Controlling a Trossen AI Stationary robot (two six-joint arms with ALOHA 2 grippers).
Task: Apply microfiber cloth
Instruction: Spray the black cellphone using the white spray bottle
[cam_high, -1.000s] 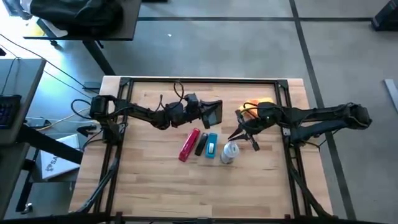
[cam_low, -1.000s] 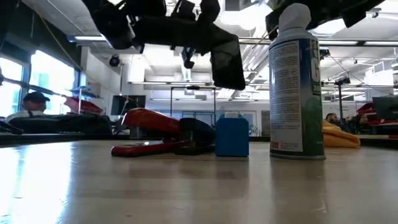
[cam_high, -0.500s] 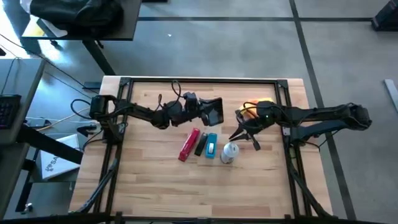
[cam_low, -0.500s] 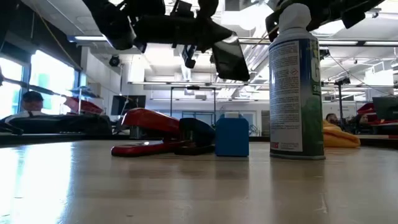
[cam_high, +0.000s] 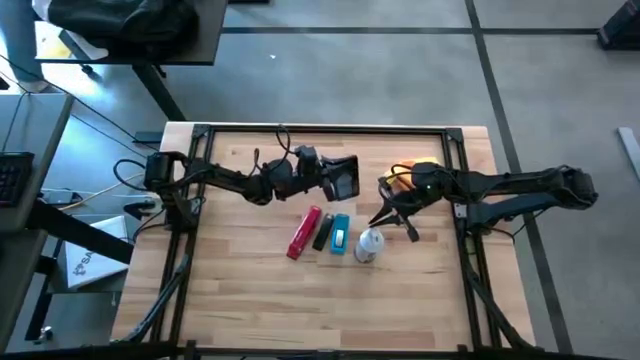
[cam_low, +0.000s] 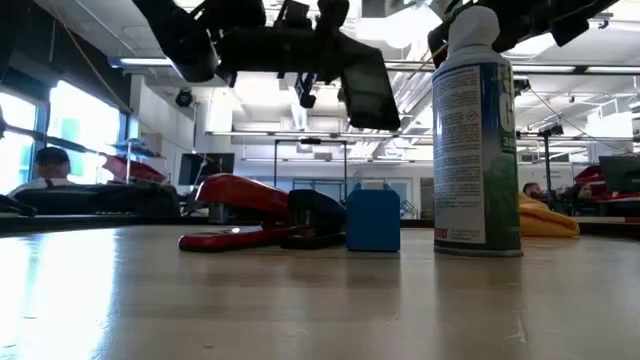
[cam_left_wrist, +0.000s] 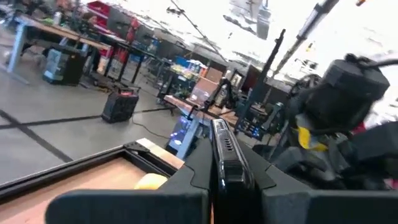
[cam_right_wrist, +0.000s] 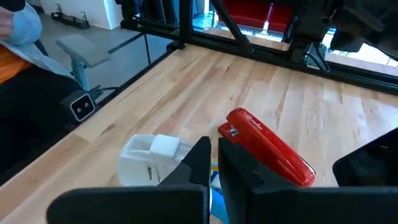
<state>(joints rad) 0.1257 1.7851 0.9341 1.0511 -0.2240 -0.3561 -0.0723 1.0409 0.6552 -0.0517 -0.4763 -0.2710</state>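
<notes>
On the wooden table (cam_high: 250, 300) a red stapler (cam_high: 304, 232), blue block (cam_high: 340, 235) and spray bottle (cam_high: 369, 245) lie in a row. The cloth (cam_high: 413, 171) sits at the far right, under the right arm. The left gripper (cam_high: 343, 180) clamps a dark flat panel (cam_low: 365, 90) above the stapler; the right gripper (cam_high: 392, 221) hovers with fingers nearly together beside the bottle.

Robot body, both arms: dark, jointed links throughout.
Black cabling was seen looped over the left arm (cam_high: 235, 182); the right arm (cam_high: 510, 187) was matte black, and flat dark fingers were noted.
</notes>
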